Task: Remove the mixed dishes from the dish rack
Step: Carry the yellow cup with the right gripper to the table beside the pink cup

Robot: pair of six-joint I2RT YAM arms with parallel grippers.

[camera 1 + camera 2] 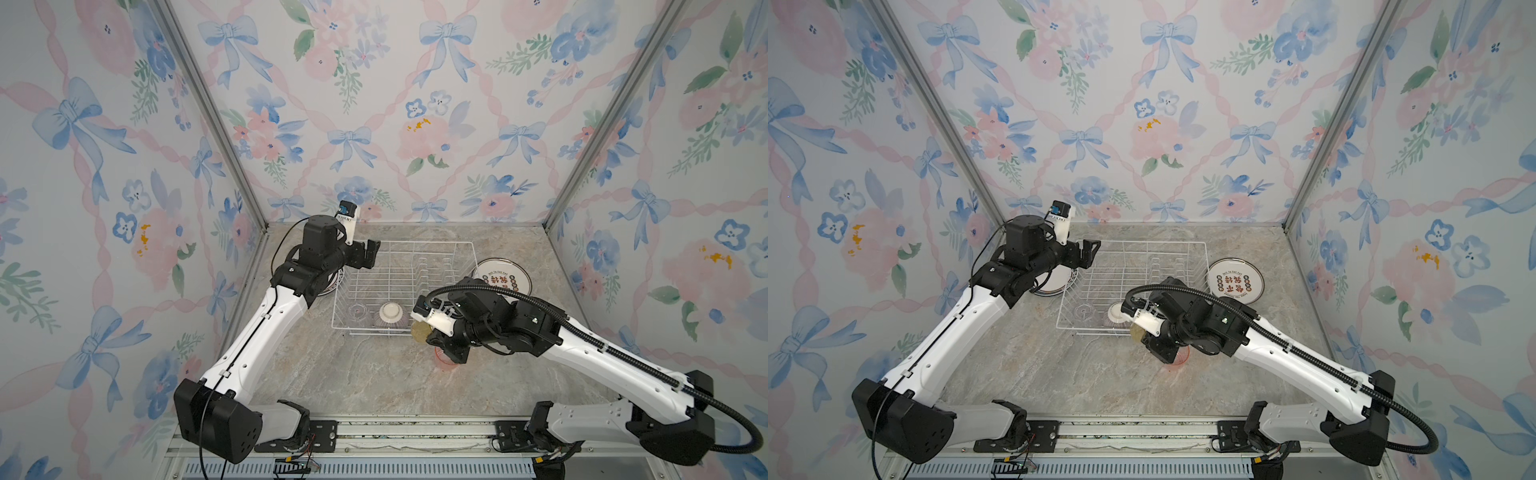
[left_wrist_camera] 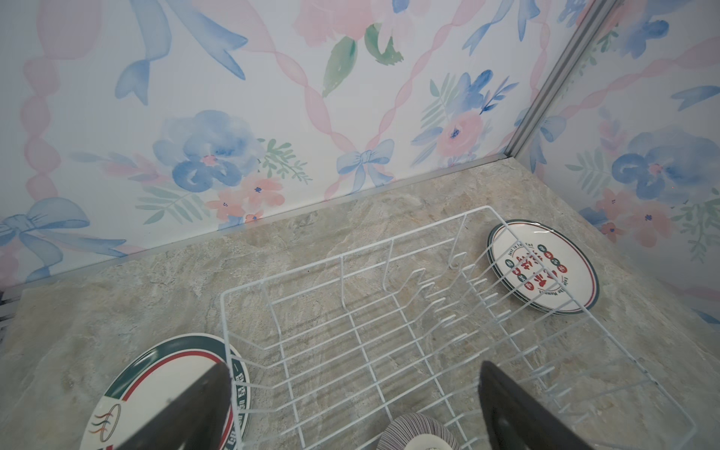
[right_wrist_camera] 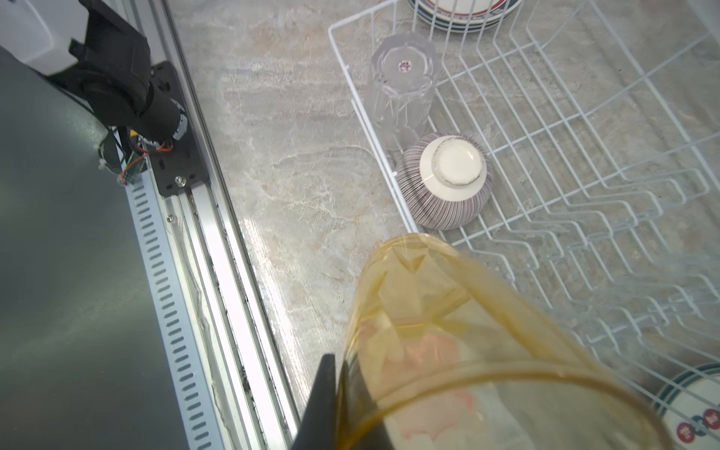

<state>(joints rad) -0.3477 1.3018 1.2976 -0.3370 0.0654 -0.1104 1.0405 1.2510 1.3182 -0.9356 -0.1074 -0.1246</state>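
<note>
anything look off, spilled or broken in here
Nothing stands out. The bowl and clear glass sit upside down in the rack, as drying dishes do; nothing looks spilled or broken. The yellow glass is tilted only because the right gripper holds it.

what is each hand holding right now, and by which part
The right hand is shut on the yellow tumbler, pinching its wall at the open rim. The left hand is open and holds nothing.

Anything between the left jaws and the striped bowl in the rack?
Nothing visible. The left gripper, jaws open, hangs by the dish rack's far-left corner; only bare wire floor separates it from the upturned bowl.
</note>
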